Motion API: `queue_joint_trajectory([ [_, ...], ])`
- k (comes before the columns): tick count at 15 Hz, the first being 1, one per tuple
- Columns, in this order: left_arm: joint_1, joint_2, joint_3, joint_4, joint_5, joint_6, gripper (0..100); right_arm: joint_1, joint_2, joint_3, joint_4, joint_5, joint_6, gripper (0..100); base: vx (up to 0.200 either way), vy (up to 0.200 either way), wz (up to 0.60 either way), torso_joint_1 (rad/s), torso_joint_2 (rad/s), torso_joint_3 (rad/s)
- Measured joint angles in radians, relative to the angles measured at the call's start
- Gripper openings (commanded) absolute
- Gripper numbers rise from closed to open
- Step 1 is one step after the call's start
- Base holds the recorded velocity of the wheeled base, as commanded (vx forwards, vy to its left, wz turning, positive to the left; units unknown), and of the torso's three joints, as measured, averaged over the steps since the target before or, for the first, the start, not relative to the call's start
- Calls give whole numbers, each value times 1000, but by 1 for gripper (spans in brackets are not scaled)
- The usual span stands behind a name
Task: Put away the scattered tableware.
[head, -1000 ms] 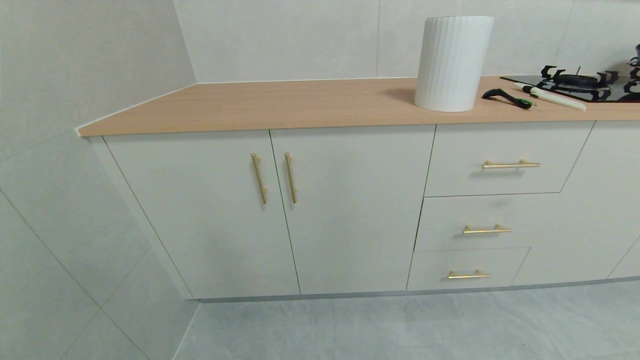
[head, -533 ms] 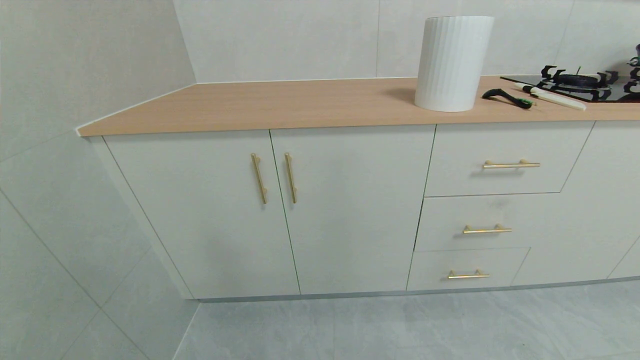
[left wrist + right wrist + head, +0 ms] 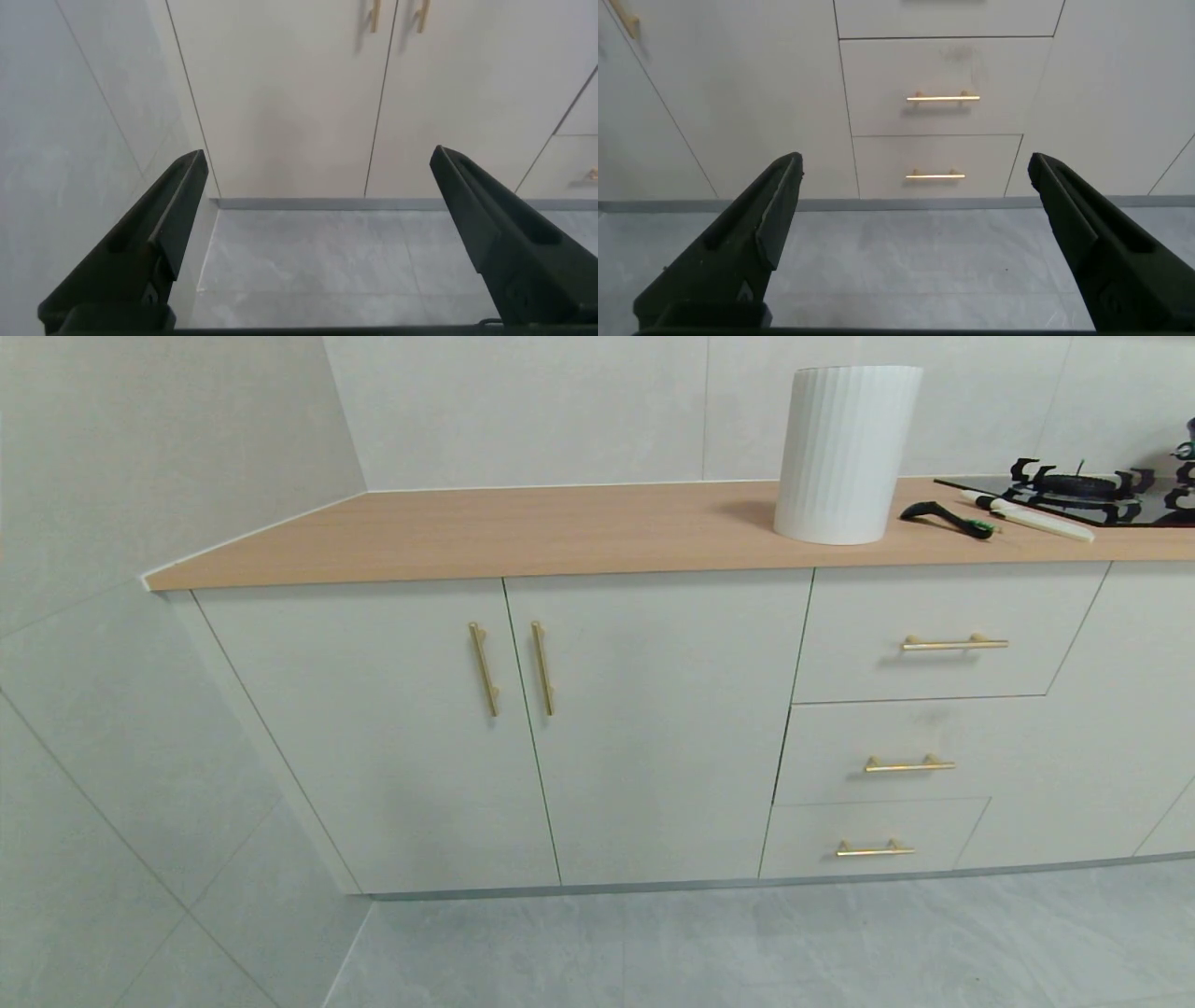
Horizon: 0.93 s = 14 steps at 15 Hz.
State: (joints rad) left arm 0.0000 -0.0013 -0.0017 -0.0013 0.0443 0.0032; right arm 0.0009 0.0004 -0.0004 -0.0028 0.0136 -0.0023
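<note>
On the wooden counter [image 3: 523, 527] stands a tall white ribbed holder [image 3: 845, 453]. To its right lie a black utensil with a green tip [image 3: 945, 517] and a white-handled knife [image 3: 1027, 515]. My left gripper [image 3: 318, 173] hangs low over the grey floor, facing the double cabinet doors [image 3: 374, 93], its fingers [image 3: 154, 233] spread wide with nothing between them. My right gripper [image 3: 915, 177] is also low and open, empty, in front of the lower drawers [image 3: 938, 98].
A black gas hob [image 3: 1092, 490] sits at the counter's far right. Below are two doors with gold handles [image 3: 512, 667] and three drawers [image 3: 943, 639]. A tiled wall [image 3: 112, 616] closes the left side. Grey floor [image 3: 747, 943] lies open before the cabinets.
</note>
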Motion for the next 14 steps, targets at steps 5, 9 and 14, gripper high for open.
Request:
queue_joint_trajectory([
  [5,0,0,0,-2,0,1,100,1,-1,0,3,0,1,100,0,-160,0,1,3,3],
  [9,0,0,0,-1,0,0,100,0,-1,0,3,0,1,100,0,-200,0,1,2,2],
  [14,0,0,0,-1,0,-1,100,1,-2,0,4,0,1,100,0,-120,0,1,4,2],
])
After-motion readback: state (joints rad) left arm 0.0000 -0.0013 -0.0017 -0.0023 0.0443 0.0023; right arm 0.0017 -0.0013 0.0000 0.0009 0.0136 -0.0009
